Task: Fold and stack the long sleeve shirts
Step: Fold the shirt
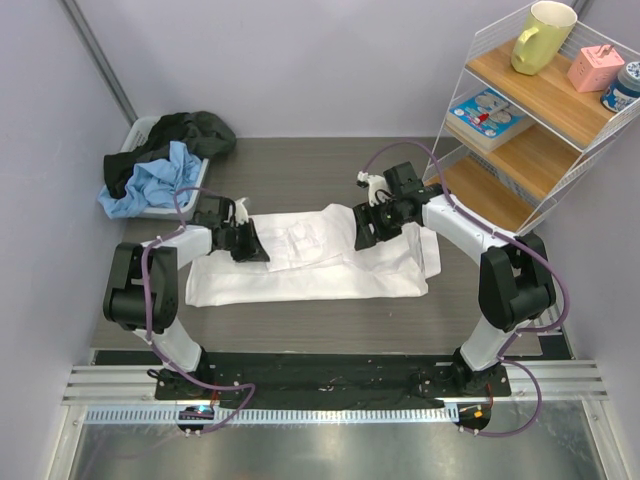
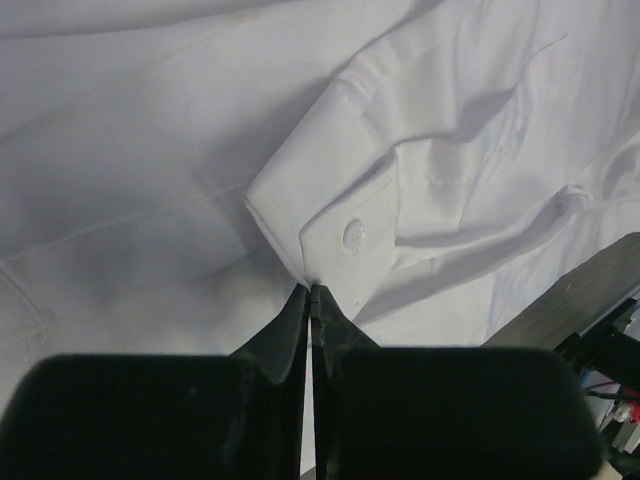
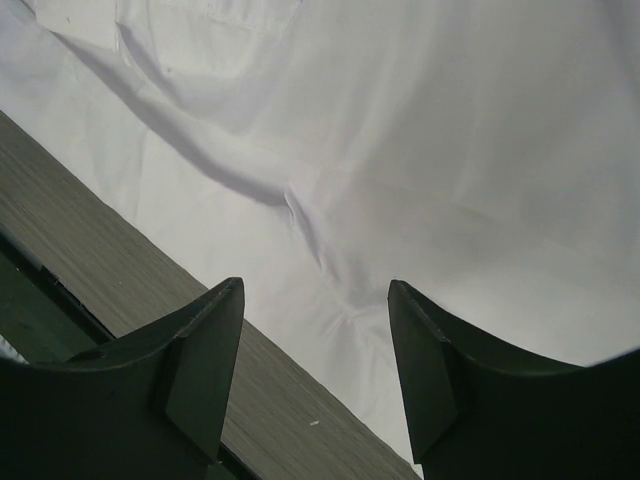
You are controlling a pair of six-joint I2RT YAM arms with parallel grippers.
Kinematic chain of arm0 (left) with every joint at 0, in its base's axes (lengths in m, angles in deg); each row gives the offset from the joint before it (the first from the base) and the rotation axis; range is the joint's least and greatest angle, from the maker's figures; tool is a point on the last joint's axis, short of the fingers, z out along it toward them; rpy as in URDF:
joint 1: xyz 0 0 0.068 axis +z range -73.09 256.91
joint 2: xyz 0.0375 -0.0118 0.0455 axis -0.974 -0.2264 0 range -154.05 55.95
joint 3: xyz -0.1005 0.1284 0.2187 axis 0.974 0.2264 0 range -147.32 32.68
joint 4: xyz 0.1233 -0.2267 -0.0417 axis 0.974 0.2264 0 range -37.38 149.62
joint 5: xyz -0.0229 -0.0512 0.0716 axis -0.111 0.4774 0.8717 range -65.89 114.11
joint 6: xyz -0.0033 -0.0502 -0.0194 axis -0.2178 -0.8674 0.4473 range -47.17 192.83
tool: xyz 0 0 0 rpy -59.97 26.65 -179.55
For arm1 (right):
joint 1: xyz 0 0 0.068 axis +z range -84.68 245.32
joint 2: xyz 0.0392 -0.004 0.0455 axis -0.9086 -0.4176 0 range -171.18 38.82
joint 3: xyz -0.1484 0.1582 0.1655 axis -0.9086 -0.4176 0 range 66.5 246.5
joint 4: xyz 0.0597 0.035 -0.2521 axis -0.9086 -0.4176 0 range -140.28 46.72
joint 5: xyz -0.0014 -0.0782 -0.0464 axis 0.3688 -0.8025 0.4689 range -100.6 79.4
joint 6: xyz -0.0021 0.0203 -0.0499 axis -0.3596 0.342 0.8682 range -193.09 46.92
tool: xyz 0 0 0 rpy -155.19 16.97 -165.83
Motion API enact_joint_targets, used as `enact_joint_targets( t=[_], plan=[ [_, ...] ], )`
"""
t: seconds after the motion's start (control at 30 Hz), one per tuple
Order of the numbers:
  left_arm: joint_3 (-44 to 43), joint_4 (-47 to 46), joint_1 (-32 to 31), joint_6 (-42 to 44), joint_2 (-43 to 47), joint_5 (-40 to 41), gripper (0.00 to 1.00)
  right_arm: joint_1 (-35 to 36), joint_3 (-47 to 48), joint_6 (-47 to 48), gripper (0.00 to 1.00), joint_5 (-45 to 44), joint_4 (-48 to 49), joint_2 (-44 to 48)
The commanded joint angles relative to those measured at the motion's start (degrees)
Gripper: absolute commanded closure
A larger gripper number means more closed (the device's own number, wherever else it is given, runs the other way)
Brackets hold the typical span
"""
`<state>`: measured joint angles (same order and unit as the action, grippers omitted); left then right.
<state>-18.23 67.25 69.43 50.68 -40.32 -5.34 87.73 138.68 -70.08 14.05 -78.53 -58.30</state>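
A white long sleeve shirt (image 1: 310, 262) lies spread across the middle of the table, partly folded. My left gripper (image 1: 247, 243) is over its left part and is shut on the buttoned cuff (image 2: 330, 220) of a sleeve, pinching the cuff's corner between its fingertips (image 2: 312, 292). My right gripper (image 1: 368, 228) is open and empty just above the shirt's right part, near its back edge. In the right wrist view the white cloth (image 3: 420, 170) fills the space beyond the open fingers (image 3: 205, 350), beside the cloth's edge on the wood.
A white basket (image 1: 150, 135) at the back left holds a dark garment (image 1: 185, 135) and a light blue one (image 1: 150, 185). A wire shelf (image 1: 540, 110) at the back right holds a yellow mug (image 1: 542, 35), a pink box and a packet.
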Motion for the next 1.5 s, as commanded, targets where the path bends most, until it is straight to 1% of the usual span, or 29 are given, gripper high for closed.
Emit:
enact_joint_targets(
  t=[0.0, 0.03, 0.2, 0.23, 0.33, 0.43, 0.6, 0.67, 0.73, 0.9, 1.03, 1.07, 1.13, 1.2, 1.27, 1.37, 1.43, 1.47],
  plan=[
    [-2.86, 1.35, -0.60, 2.37, 3.36, -2.80, 1.00, -0.70, 0.24, 1.74, 0.34, -1.09, -0.53, 2.73],
    [-3.40, 4.84, -0.69, 3.42, 5.02, -2.80, 1.00, -0.97, 0.33, 2.00, 0.34, -1.79, -0.70, 3.16],
    [-4.89, 14.18, -0.51, 10.10, 11.27, -2.37, 1.00, -3.60, 0.68, 3.76, 0.33, -3.55, -1.67, 4.48],
    [-5.07, 17.50, -0.60, 11.07, 12.67, -2.54, 1.00, -4.04, 0.59, 4.11, 0.32, -3.90, -1.93, 4.92],
    [-5.25, 22.08, -0.25, 13.88, 15.31, -2.28, 1.00, -5.54, 0.42, 5.08, 0.32, -4.69, -2.28, 5.71],
    [-5.86, 24.73, 0.80, 16.00, 16.11, -0.79, 1.00, -6.42, -0.02, 5.61, 0.32, -4.69, -2.72, 6.33],
    [-11.30, 27.20, 5.45, 19.25, 14.36, -1.22, 1.00, -6.51, -1.25, 6.57, 0.32, -5.04, -3.34, 7.38],
    [-14.81, 28.86, 6.51, 21.18, 13.30, -1.83, 1.00, -6.59, -1.69, 7.01, 0.32, -5.31, -3.52, 7.56],
    [-16.49, 28.88, 7.22, 21.62, 12.34, -1.92, 1.00, -6.59, -1.96, 7.28, 0.32, -5.48, -3.52, 7.74],
    [-22.02, 30.80, 7.22, 19.87, 9.09, -8.07, 1.00, -6.59, -2.22, 7.63, 0.32, -5.22, -3.60, 7.38],
    [-22.91, 34.22, 7.22, 20.04, 8.73, -10.71, 1.00, -6.59, -2.57, 7.80, 0.32, -6.09, -3.60, 7.91],
    [-22.74, 34.76, 9.22, 19.69, 8.90, -10.71, 1.00, -6.59, -2.83, 7.89, 0.32, -6.19, -3.60, 8.00],
    [-22.21, 35.11, 10.38, 19.08, 9.43, -10.98, 1.00, -6.59, -3.10, 8.42, 0.33, -6.36, -3.60, 8.35],
    [-21.86, 35.38, 11.09, 20.12, 9.61, -9.67, 1.00, -6.51, -3.80, 8.60, 0.34, -6.19, -3.69, 8.44],
    [-20.02, 34.07, 11.44, 20.65, 9.87, -6.33, 1.00, -6.59, -4.42, 8.33, 0.36, -5.93, -3.52, 8.00],
    [-18.61, 32.92, 12.32, 21.89, 8.13, -2.37, 1.00, -6.59, -5.21, 7.72, 0.45, -5.22, -3.60, 8.00],
    [-18.78, 33.35, 12.58, 24.87, 6.54, -0.79, 1.00, -6.51, -5.65, 7.37, 0.50, -5.13, -3.60, 8.18],
    [-18.35, 33.36, 12.76, 25.49, 5.05, 0.26, 1.00, -6.51, -5.91, 7.10, 0.50, -5.31, -3.69, 8.09]
  ],
)
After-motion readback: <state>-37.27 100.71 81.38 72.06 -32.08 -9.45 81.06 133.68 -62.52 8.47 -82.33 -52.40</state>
